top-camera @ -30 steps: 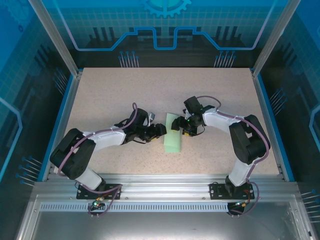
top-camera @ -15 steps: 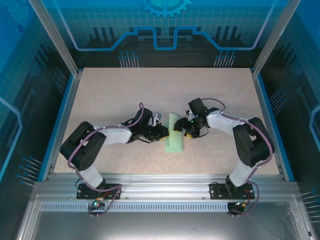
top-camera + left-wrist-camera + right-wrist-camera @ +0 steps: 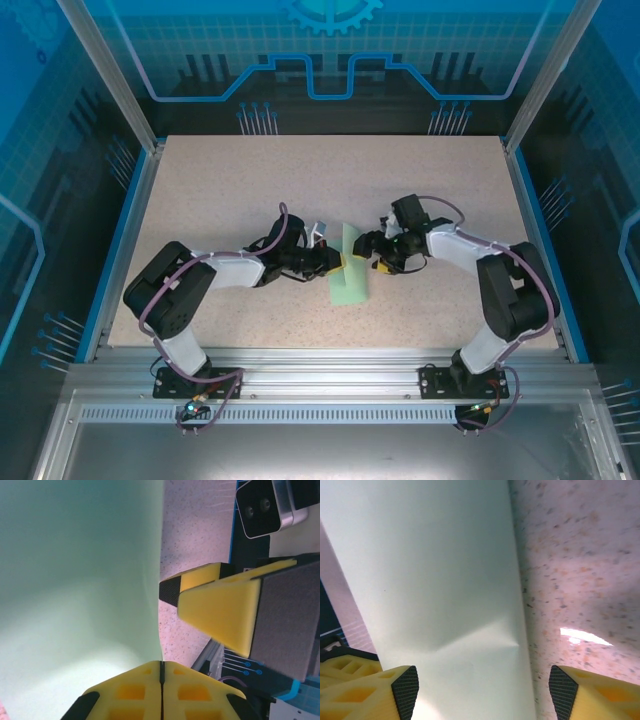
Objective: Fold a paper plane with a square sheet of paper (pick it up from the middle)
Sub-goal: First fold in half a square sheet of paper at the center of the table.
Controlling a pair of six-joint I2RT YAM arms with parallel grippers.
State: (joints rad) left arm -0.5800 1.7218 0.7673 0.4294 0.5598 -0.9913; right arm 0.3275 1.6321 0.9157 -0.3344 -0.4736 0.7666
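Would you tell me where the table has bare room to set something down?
The far half of the table is bare, and so is the near strip between the left arm and right arm. The centre is crowded: left fingers and right fingers meet at the paper.

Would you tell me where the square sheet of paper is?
Top view: the square sheet of paper is at table centre, pinched by the left gripper, with the open right gripper beside it.
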